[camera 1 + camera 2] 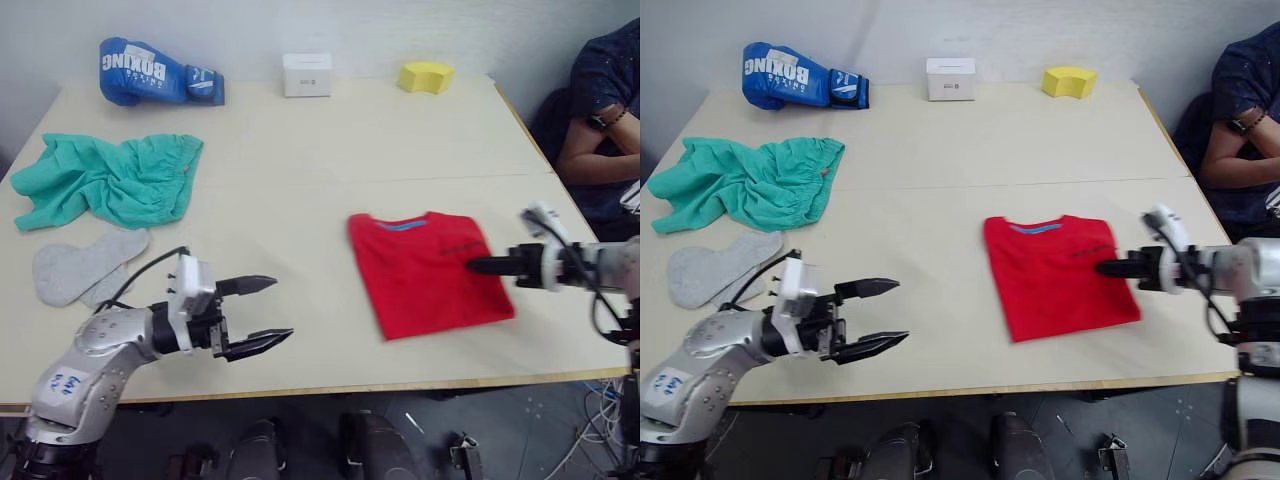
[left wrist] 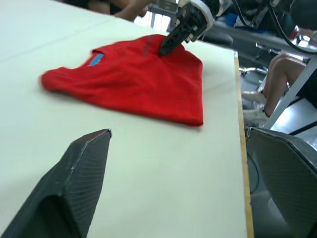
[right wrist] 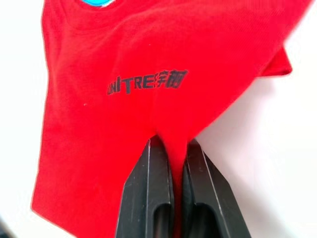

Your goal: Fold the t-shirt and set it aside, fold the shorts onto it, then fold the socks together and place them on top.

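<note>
The red t-shirt lies folded into a rough square on the table's right half, collar toward the far side. My right gripper is shut on a pinch of its right edge; the wrist view shows the cloth squeezed between the two black fingers. The teal shorts lie crumpled at the far left. Just nearer than them lie the grey socks, flat and overlapping. My left gripper hovers open near the front edge, left of the shirt, with nothing between its fingers.
A blue boxing glove, a white box and a yellow sponge sit along the table's far edge. A person's arm is beyond the right edge. Bare tabletop lies between the shorts and the shirt.
</note>
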